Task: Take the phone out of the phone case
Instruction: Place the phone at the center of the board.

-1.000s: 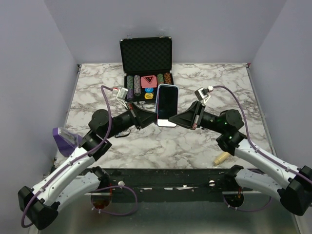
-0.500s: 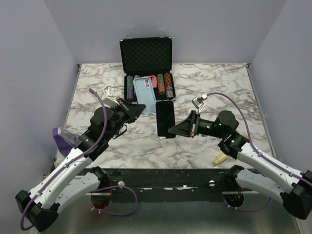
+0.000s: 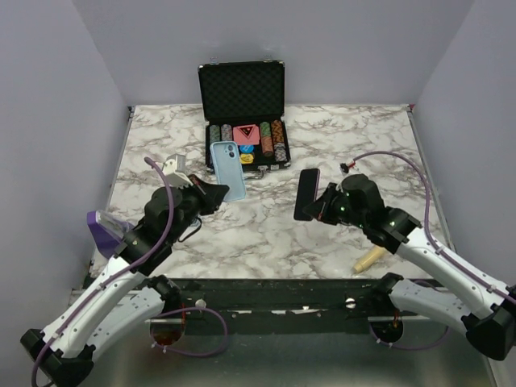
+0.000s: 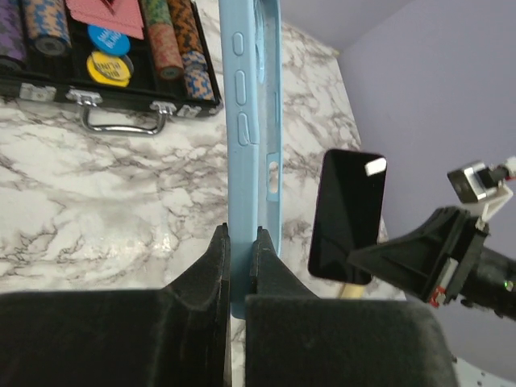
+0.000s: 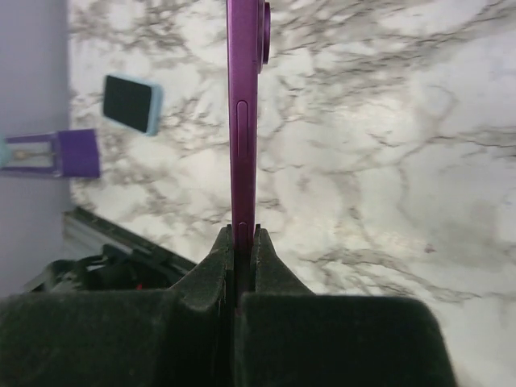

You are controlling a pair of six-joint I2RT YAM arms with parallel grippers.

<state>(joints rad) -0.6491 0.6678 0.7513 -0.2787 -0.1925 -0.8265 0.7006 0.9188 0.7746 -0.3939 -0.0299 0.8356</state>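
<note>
The light blue phone case [image 3: 228, 171] is held upright above the table in my left gripper [image 3: 218, 193], which is shut on its lower end. In the left wrist view the case [image 4: 251, 121] is edge-on between the jaws of the left gripper [image 4: 240, 234]. The purple phone [image 3: 306, 194], dark screen showing, is out of the case and held above the table in my right gripper [image 3: 320, 205], which is shut on it. It is edge-on in the right wrist view [image 5: 242, 121] at the right gripper [image 5: 243, 230]. Case and phone are well apart.
An open black poker chip case [image 3: 242, 89] with chips stands at the back centre. A small wooden piece [image 3: 368, 260] lies near the front right edge. A purple object [image 3: 105, 230] sits at the left edge.
A second ago both grippers held the cased phone together mid-table. The phone has come out; the left gripper moved left with the case and the right gripper moved right with the phone.
</note>
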